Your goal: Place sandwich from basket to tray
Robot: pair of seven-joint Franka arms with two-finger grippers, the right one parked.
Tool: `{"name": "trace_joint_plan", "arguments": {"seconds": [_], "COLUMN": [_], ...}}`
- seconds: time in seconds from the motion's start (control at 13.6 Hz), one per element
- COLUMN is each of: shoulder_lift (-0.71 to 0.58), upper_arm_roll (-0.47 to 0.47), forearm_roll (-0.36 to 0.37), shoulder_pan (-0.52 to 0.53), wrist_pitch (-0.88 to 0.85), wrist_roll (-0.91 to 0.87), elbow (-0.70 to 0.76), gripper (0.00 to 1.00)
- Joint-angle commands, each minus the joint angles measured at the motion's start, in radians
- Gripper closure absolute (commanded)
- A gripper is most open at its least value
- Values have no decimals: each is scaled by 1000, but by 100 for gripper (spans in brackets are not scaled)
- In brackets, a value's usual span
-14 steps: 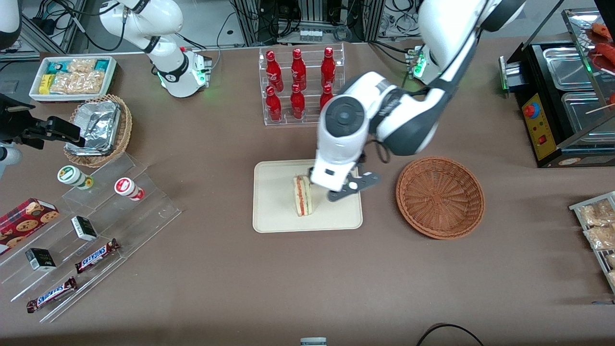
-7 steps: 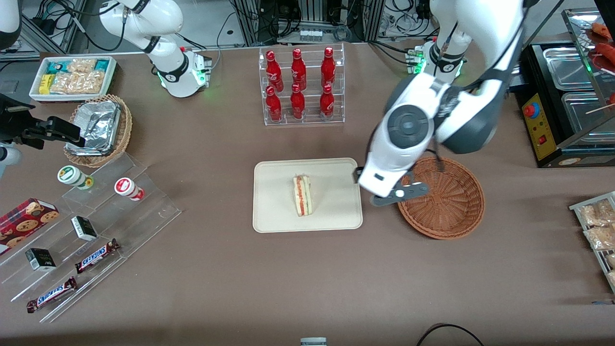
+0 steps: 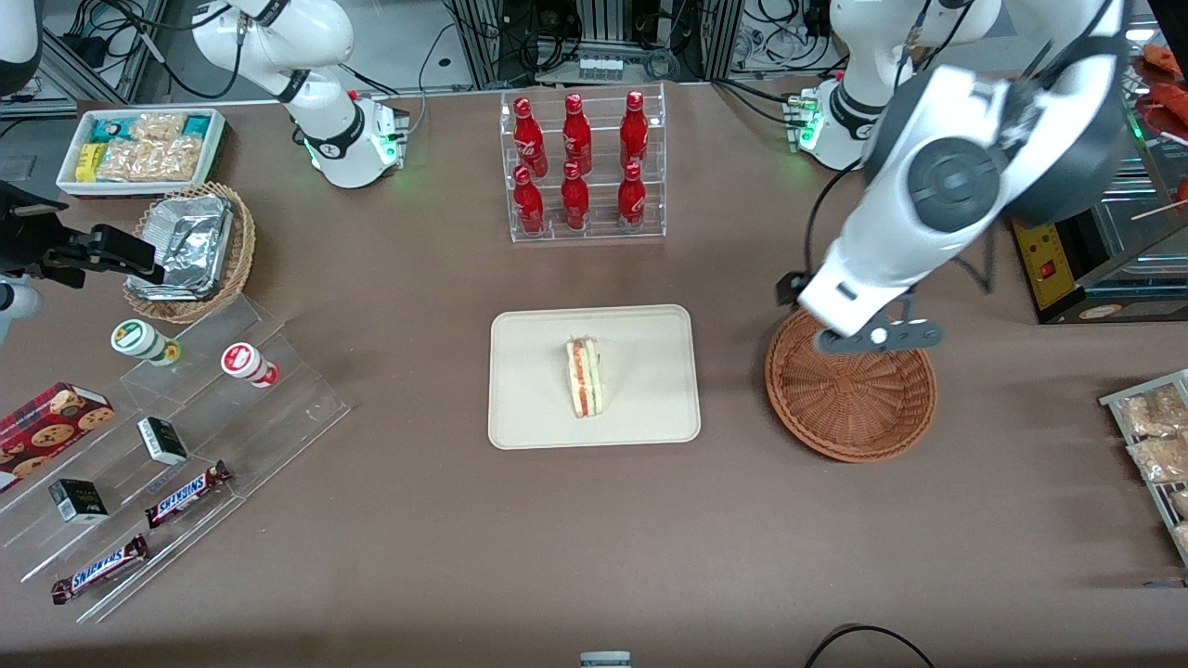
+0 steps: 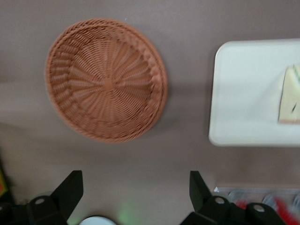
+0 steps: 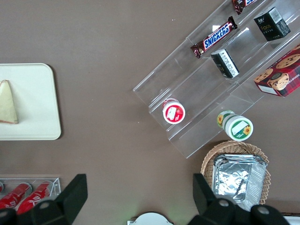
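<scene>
The sandwich (image 3: 585, 378) lies on the cream tray (image 3: 538, 399) near its middle, cut edge with red and green layers facing up. The reddish-brown basket (image 3: 849, 394) sits beside the tray, toward the working arm's end, with nothing in it. My left gripper (image 3: 863, 329) hangs high above the basket's rim that lies farther from the front camera. It is open and holds nothing. The left wrist view shows both black fingers (image 4: 70, 187) wide apart over bare table, with the basket (image 4: 107, 79), tray (image 4: 248, 93) and sandwich (image 4: 290, 93) below.
A clear rack of red bottles (image 3: 580, 167) stands farther from the front camera than the tray. A hot-food machine (image 3: 1095, 186) is at the working arm's end. A foil-container basket (image 3: 190, 250), snack bin (image 3: 139, 148) and stepped snack shelf (image 3: 167, 436) lie toward the parked arm's end.
My left gripper has left the tray, swung toward the working arm's end and risen over the basket. The sandwich has stayed on the tray.
</scene>
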Motion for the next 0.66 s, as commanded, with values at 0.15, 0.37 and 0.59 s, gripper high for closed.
{"name": "trace_joint_plan", "arguments": {"seconds": [0.15, 0.37, 0.59], "shoulder_lift": [-160, -191, -191], "upper_arm_roll": [81, 187, 215], "forearm_roll": [-30, -30, -30], "shoulder_pan": [66, 57, 57], "wrist_pitch": [-112, -165, -192], "wrist_roll": [292, 402, 404], "elbow": [-35, 4, 51], "gripper": [0, 0, 0]}}
